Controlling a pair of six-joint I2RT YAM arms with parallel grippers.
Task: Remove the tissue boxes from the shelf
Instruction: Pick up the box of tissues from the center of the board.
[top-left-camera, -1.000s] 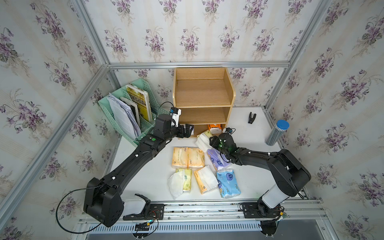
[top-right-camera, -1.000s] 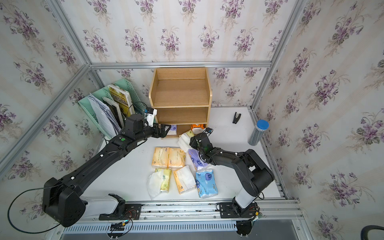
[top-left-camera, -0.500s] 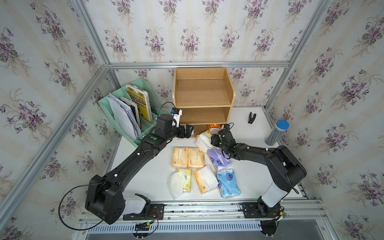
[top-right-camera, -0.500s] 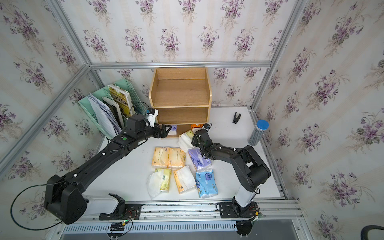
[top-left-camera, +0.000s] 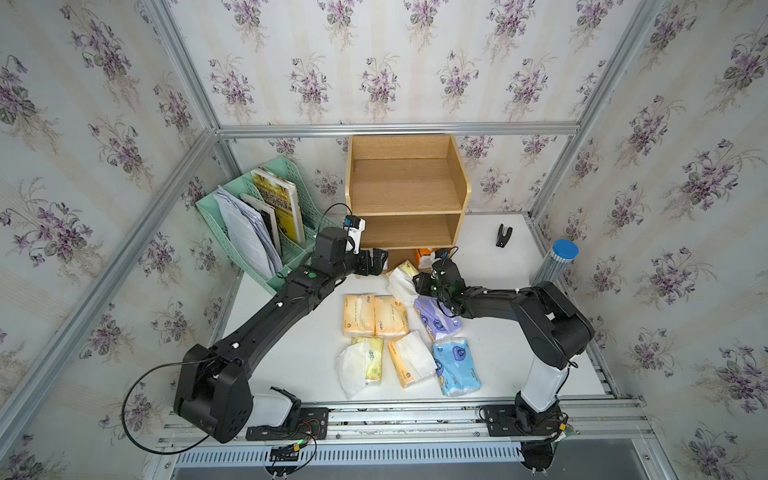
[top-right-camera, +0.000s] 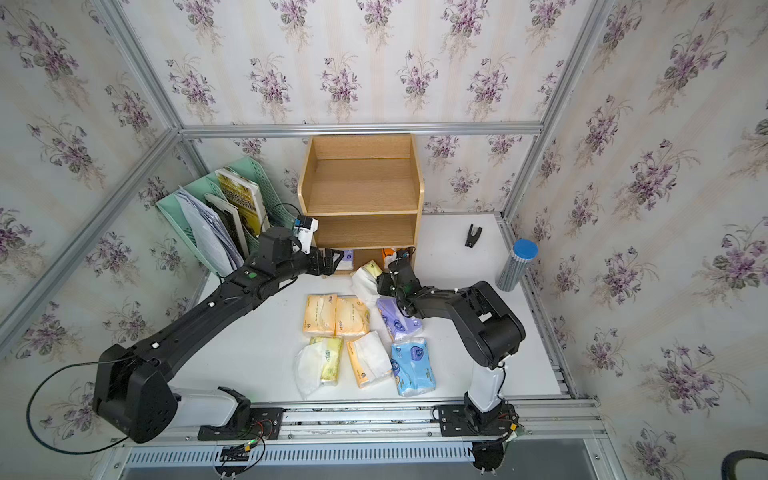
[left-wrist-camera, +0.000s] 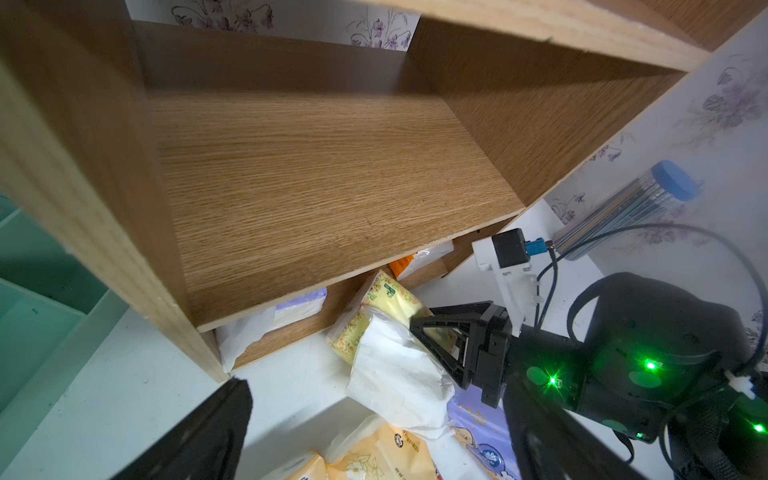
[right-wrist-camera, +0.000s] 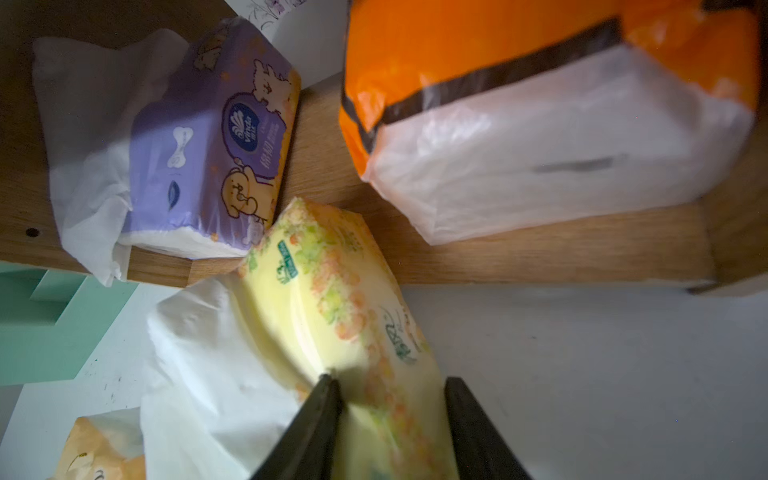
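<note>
The wooden shelf (top-left-camera: 405, 187) stands at the back; its top and middle tiers are bare. In its bottom tier lie a purple tissue pack (right-wrist-camera: 216, 137) and a bright orange one (right-wrist-camera: 519, 104). Just in front of the shelf, a yellow tissue pack (right-wrist-camera: 332, 299) with white tissue spilling out lies on the table. My right gripper (right-wrist-camera: 390, 386) is closing on its near end, one finger on each side. My left gripper (top-left-camera: 376, 266) hovers open at the shelf's bottom left corner, holding nothing. Several more tissue packs (top-left-camera: 390, 318) lie on the table.
A mint green file rack (top-left-camera: 257, 232) with papers and a yellow book stands left of the shelf, close to my left arm. A black clip (top-left-camera: 503, 236) and a clear tube with a blue lid (top-left-camera: 559, 259) sit at the right.
My right gripper's fingers have closed in on the yellow pack in front of the shelf. The left arm has hardly moved.
</note>
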